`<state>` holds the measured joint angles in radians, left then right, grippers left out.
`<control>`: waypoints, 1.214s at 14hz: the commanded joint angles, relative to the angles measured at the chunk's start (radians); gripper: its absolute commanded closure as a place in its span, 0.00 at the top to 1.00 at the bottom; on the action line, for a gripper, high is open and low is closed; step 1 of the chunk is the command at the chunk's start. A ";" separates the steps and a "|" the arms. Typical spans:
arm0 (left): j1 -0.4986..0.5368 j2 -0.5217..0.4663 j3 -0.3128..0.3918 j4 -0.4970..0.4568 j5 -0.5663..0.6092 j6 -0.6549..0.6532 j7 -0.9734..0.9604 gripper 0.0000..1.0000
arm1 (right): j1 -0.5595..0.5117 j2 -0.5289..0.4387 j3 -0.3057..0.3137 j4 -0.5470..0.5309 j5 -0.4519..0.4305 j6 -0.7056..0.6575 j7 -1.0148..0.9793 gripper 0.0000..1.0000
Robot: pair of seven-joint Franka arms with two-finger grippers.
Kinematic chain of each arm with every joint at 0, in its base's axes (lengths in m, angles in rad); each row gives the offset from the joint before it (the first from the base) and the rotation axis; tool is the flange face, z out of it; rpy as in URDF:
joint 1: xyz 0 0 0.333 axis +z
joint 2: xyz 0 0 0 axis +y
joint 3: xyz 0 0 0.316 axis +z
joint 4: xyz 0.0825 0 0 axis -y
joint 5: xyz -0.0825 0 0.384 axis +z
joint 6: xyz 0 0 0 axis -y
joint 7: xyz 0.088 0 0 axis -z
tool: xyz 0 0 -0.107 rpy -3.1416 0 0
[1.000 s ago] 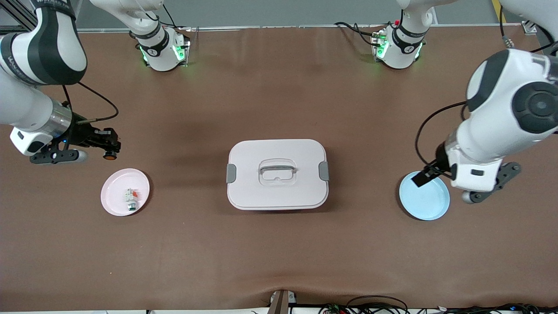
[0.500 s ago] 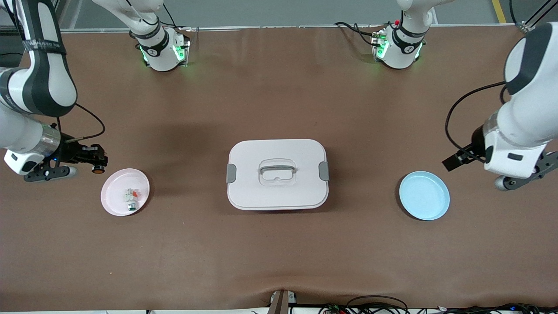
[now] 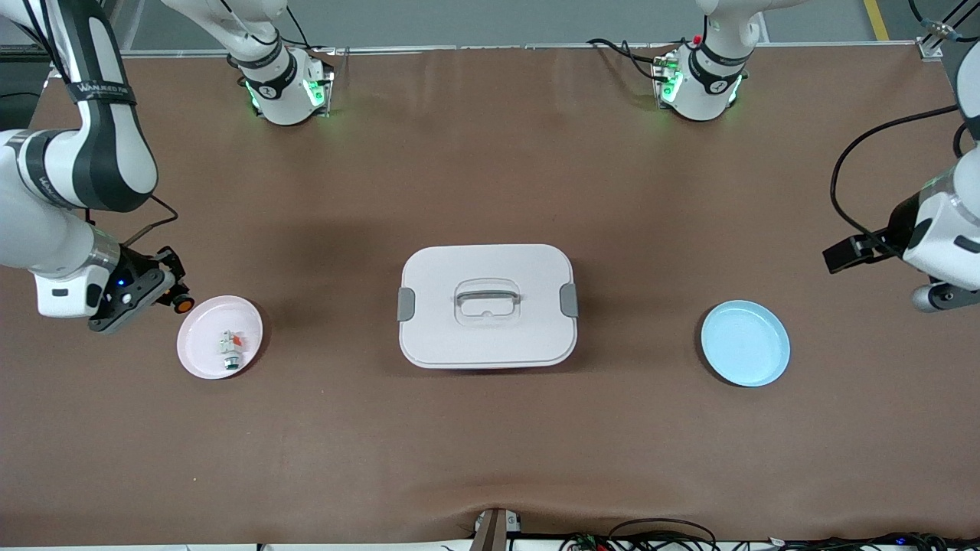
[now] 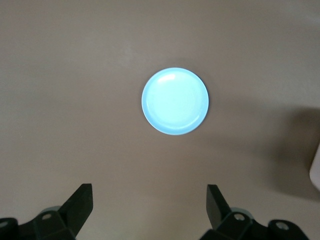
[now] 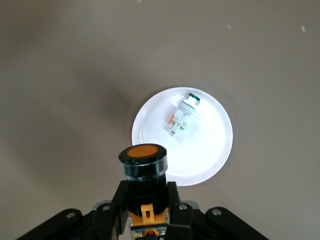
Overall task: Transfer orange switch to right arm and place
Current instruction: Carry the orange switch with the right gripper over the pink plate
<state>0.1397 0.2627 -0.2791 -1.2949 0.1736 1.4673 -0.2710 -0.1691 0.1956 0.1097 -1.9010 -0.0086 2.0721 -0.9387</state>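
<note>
- The orange switch (image 5: 143, 170) is pinched in the right gripper (image 3: 172, 295), orange end pointing away from the wrist, up in the air just over the rim of the pink plate (image 3: 200, 356) at the right arm's end of the table. Judging by the task, the handover is done and only the placing remains.
- The fingers grip the black barrel low down, near the coppery end. The part is round and small, so I judge it could twist or slide in the grip if the arm jolts.
- Released from this height, it would likely roll: a cylinder dropped on a shallow plate may run off the rim onto the brown table (image 3: 490, 459).
- The switch hangs at the plate's edge, not its middle. Opening here risks it landing on the rim and tipping out.
- A small white part with a red tab (image 5: 182, 114) already lies on the plate. Coming down on it could knock it aside or leave the switch perched on top.
- The left gripper (image 4: 150, 210) waits with its fingers spread wide and holding nothing, high over the table near the blue plate (image 4: 175, 101), well apart from the action; I see no clash there.
- The lidded white box (image 3: 487, 304) sits mid-table between the plates, clear of the right arm's short way down.
</note>
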 commanded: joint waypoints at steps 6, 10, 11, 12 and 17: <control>-0.161 -0.210 0.219 -0.196 -0.111 0.010 0.150 1.00 | -0.032 0.099 -0.002 0.002 -0.056 0.150 -0.429 0.00; -0.160 -0.249 0.215 -0.239 -0.118 0.039 0.150 1.00 | -0.093 0.194 -0.002 0.008 -0.065 0.273 -0.610 0.00; -0.160 -0.247 0.215 -0.239 -0.134 0.039 0.151 1.00 | -0.093 0.205 -0.002 0.008 -0.067 0.283 -0.612 0.00; -0.160 -0.247 0.212 -0.239 -0.137 0.041 0.150 1.00 | -0.093 0.218 -0.002 0.008 -0.086 0.284 -0.614 0.00; -0.163 -0.238 0.209 -0.236 -0.140 0.054 0.150 1.00 | -0.090 0.286 -0.002 0.008 -0.123 0.358 -0.612 0.00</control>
<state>-0.0109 0.0440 -0.0808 -1.5074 0.0512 1.4997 -0.1381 -0.2500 0.4455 0.1016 -1.9059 -0.1084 2.3937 -1.5375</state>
